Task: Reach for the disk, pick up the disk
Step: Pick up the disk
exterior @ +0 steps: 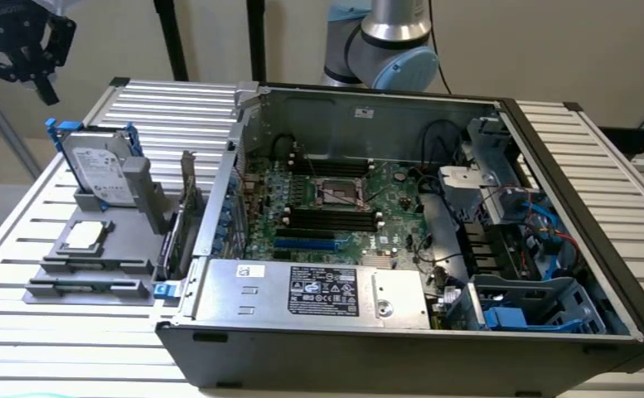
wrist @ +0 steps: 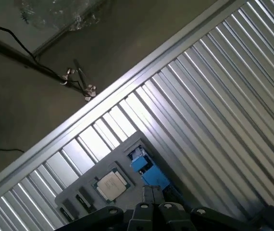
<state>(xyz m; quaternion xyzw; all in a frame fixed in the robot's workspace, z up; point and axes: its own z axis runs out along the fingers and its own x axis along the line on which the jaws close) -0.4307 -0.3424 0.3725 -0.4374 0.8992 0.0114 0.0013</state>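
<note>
My gripper [exterior: 21, 58] hangs well above and apart from the disk [exterior: 99, 170], apparently empty, spread or closed I cannot tell; the disk stands upright in its grey holder [exterior: 89, 278] beside the open computer case [exterior: 410, 352]; the reach is unfinished, the pick-up not yet done.

A table [exterior: 609, 157] of silver metal slats lay below the gripper [exterior: 21, 66] and reached far past it. Behind it stood a plain beige wall [exterior: 543, 50] and two black poles [exterior: 172, 37]. Beyond the table's edge was a dull brown floor [wrist: 26, 110] with a thin black cable [wrist: 12, 36]. Light shone on the slats.
</note>
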